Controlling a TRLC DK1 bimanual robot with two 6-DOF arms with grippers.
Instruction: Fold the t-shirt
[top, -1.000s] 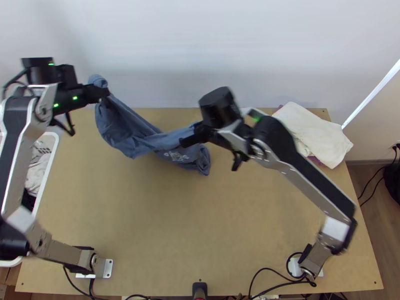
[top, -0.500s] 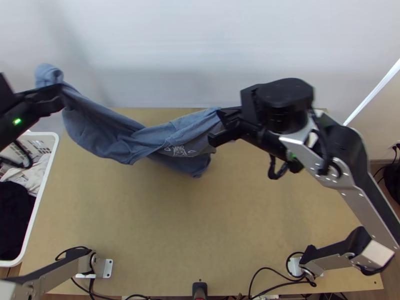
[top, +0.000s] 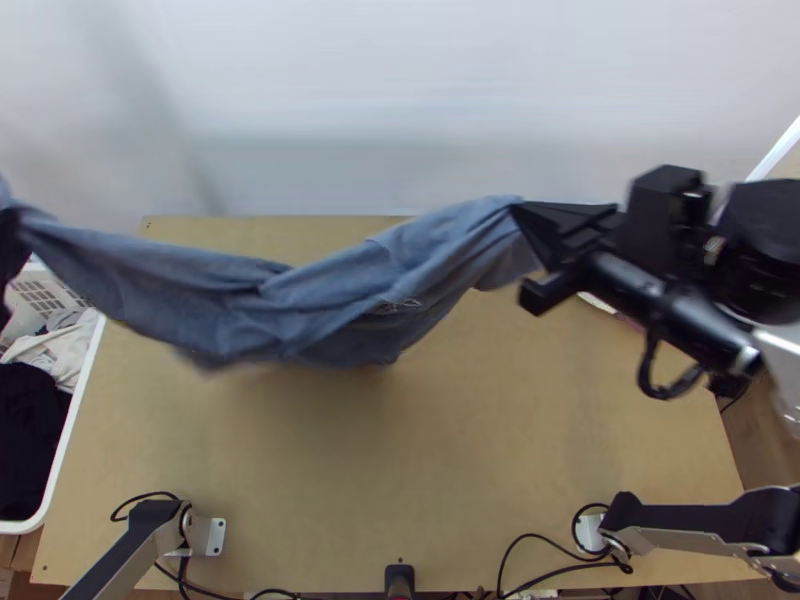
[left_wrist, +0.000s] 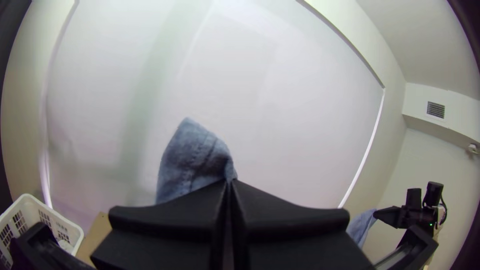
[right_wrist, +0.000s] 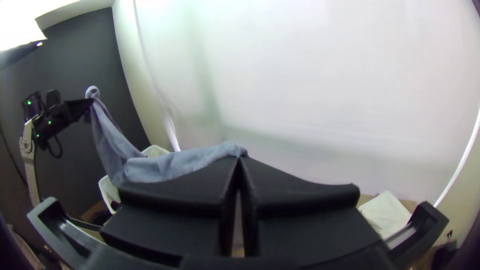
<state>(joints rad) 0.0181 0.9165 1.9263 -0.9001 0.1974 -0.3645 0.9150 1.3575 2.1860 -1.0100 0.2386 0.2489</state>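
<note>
My left gripper (top: 12, 225) is at the top view's left edge, and the blue t-shirt (top: 330, 300) runs from it across the table's far part. The right gripper (top: 525, 250) pinches the shirt's other end on the right. Between them the cloth hangs bunched in a long sagging band, part of its print showing. In the left wrist view a bit of shirt (left_wrist: 192, 157) stands up beyond the closed tips of the left gripper (left_wrist: 229, 182). A shirt end (right_wrist: 227, 149) lies at the closed tips of the right gripper (right_wrist: 240, 159) in the right wrist view.
A white basket (top: 62, 440) with light and dark clothes stands left of the wooden table (top: 430, 470). White folded cloth (right_wrist: 385, 212) lies at the table's far right in the right wrist view. Cables (top: 540, 540) run along the near edge.
Both grippers have moved apart, the left one leftward and the right one rightward, with the shirt held. The cloth between them is stretched out longer, and more of the basket shows.
</note>
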